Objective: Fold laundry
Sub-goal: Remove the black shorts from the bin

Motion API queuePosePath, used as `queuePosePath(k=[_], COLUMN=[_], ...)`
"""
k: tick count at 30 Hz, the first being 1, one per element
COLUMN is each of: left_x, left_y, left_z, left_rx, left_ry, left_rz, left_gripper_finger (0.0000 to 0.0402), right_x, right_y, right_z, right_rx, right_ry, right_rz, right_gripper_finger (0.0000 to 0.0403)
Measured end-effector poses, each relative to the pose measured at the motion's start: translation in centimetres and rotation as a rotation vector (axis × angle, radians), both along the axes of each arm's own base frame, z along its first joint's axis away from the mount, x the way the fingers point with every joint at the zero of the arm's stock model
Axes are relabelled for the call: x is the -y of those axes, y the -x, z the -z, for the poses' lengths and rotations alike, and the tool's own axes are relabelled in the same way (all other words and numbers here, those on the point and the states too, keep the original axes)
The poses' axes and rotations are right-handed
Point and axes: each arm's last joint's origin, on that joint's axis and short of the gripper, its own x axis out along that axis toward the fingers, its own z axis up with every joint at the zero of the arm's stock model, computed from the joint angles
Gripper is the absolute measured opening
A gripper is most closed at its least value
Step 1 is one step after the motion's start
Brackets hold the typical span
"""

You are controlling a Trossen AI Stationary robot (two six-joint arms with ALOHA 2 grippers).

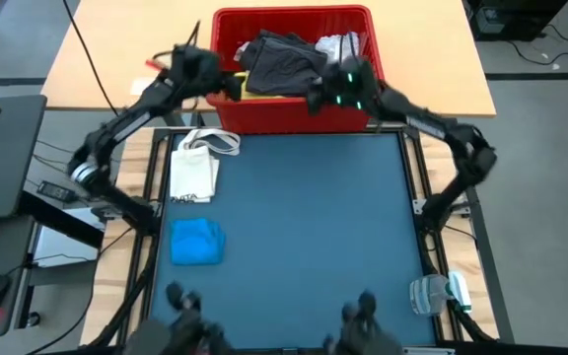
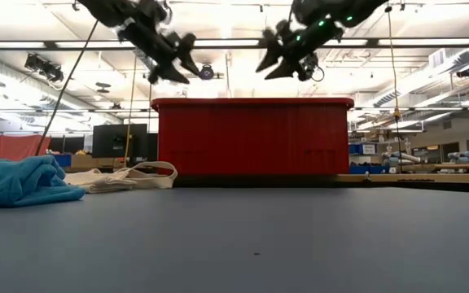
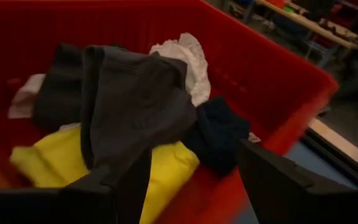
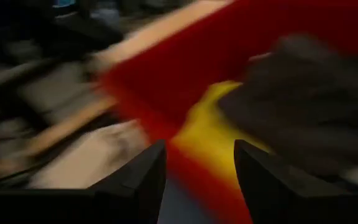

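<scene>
Both arms hang over the red bin (image 1: pixel 294 116) at the counter's far edge, left jaws (image 1: pixel 233 87) and right jaws (image 1: pixel 316 99) parted and empty, poised to pick from the dark grey garment (image 3: pixel 135 99) heaped on the yellow one (image 3: pixel 61 158).

Dark grey garment (image 3: pixel 135 99) heaped over yellow one (image 3: pixel 61 158), blue garment (image 1: pixel 197 242) apart

A red bin (image 1: pixel 294 116) stands behind a cream tote bag (image 1: pixel 193 170); clear plastic item (image 1: pixel 432 294) near the mat's corner.
</scene>
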Motion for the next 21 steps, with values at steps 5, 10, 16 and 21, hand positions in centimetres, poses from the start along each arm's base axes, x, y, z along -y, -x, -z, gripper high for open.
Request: queuePosePath(k=[5,10,16,21], left_x=[-5.4,-9.2,-13.0,-14.7], left_y=[-1.7,-2.4,-3.3,-4.8], left_z=[0.7,0.1,2.5,7.3], left_rx=[-0.023,-0.024,-0.026,-0.061], left_ry=[-0.024,-0.092,-0.079,0.032], left_rz=[0.055,0.056,0.095,0.142], left_gripper_finger=[0.024,0.024,0.024,0.024], right_x=[6.2,7.5,3.9,2.2], right_y=[-0.3,-1.4,-3.6,-4.6], right_z=[2.1,5.9,7.9,8.5], right_rx=[-0.109,-0.127,-0.223,-0.276], right_ry=[-0.114,-0.352,-0.412,-0.428], right_rz=[0.056,-0.035,-0.108,-0.134], right_gripper_finger=[0.0193,0.0193,0.019,0.019])
